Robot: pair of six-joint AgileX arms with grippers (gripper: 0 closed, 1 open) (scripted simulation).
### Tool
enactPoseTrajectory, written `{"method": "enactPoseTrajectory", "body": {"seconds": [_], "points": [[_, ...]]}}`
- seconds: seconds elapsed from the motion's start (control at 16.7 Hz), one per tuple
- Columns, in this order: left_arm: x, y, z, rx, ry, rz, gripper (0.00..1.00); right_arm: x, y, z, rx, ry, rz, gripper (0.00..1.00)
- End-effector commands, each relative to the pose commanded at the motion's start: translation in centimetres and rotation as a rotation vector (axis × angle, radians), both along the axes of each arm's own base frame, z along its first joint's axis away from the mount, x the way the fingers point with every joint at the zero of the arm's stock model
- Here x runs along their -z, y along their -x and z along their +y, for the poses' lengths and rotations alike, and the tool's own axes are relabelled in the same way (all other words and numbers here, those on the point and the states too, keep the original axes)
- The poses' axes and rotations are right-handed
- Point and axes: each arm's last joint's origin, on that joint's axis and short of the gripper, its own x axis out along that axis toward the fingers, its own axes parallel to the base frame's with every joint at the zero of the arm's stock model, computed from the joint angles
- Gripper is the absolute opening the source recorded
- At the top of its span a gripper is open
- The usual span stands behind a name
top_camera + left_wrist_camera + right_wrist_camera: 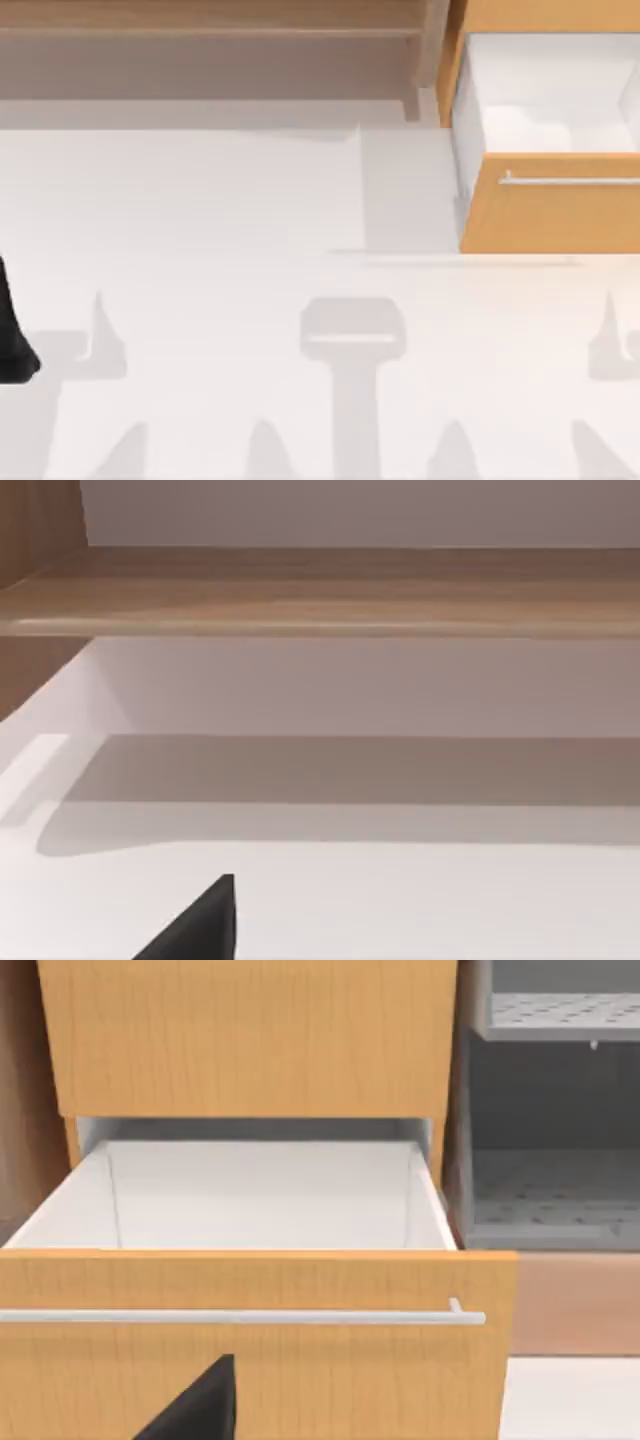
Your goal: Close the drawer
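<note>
The drawer [545,150] stands pulled out at about 2 o'clock on the table [220,230], its white inside open to view and its orange-tan front with the handle [570,181] facing the arms. The shelf [210,30] runs along the back from 10 to 12 o'clock. My left arm [12,335] sits at the 9 o'clock edge. The right wrist view faces the drawer front squarely, handle [240,1316] across it, with a grey rack [550,1110] beside the drawer. I cannot tell either gripper's state.

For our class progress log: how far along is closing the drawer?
Nothing looks done yet: the drawer stands pulled out, its white inside showing. In the right wrist view its front panel and handle are close ahead, so the right arm faces it. The push in is left. The left arm sits at the table's left edge.
</note>
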Motion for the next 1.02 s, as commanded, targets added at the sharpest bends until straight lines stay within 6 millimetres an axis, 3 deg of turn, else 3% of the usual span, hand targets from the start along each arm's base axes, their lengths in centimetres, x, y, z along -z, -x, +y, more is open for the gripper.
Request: {"method": "enactPoseTrajectory", "body": {"seconds": [0.18, 0.48, 0.78, 1.02], "points": [[0.0, 0.0, 0.0, 0.0, 0.0, 0.0, 1.0, -0.3, 0.0, -0.1, 0.002, 0.001, -0.006, 1.0], [0.0, 0.0, 0.0, 0.0, 0.0, 0.0, 1.0, -3.3, -1.2, -0.8, 0.009, 0.01, -0.027, 1.0], [0.0, 0.0, 0.0, 0.0, 0.0, 0.0, 1.0, -6.7, -5.1, -2.5, 0.001, 0.011, -0.014, 1.0], [0.0, 0.0, 0.0, 0.0, 0.0, 0.0, 1.0, -8.0, -9.2, -4.9, -0.003, 0.005, -0.002, 1.0]]}}
